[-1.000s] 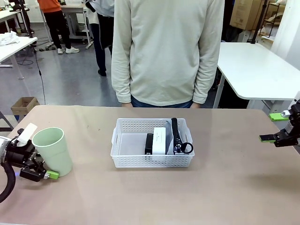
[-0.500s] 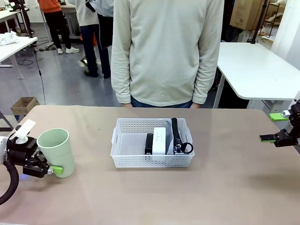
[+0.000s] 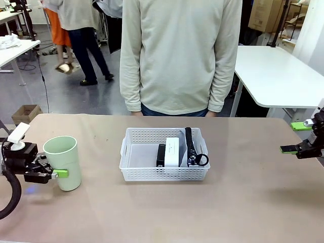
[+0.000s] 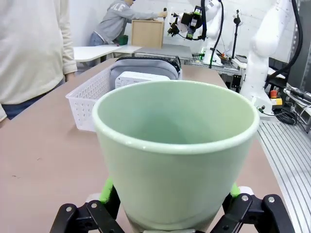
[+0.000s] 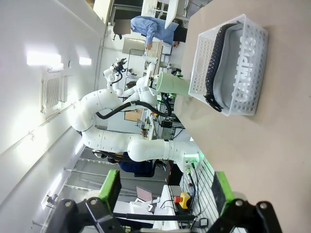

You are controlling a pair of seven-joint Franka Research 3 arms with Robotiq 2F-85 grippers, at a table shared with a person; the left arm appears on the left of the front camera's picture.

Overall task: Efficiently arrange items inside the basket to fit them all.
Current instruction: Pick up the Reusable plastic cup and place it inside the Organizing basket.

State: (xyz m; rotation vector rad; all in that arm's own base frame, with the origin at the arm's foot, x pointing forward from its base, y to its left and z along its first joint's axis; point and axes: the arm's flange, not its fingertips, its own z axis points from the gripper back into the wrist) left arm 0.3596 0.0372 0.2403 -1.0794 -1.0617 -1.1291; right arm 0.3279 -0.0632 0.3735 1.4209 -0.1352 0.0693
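At the table's left, my left gripper [image 3: 56,171] is shut on the pale green cup [image 3: 63,162], which stands nearly upright; I cannot tell whether its base touches the table. The cup [image 4: 177,150] sits between the green pads [image 4: 108,190] in the left wrist view. In the table's middle, the white basket [image 3: 162,173] holds the black slab [image 3: 161,154], the white box [image 3: 173,151] and the grey pouch [image 3: 190,144] on edge at its right end. The right wrist view shows the "CAMPUS" pouch [image 5: 243,53] in the basket [image 5: 201,53]. My right gripper [image 3: 296,137] hangs open at the far right.
A person in a light sweater [image 3: 179,55] stands at the far edge behind the basket, arms hanging down. The basket's left half [image 3: 142,154] is bare. A white side table [image 3: 276,76] stands at the back right. Other people walk in the background.
My left gripper has carried the cup a little to the right and turned it from tilted to nearly upright. The right arm and the basket's contents have not moved.
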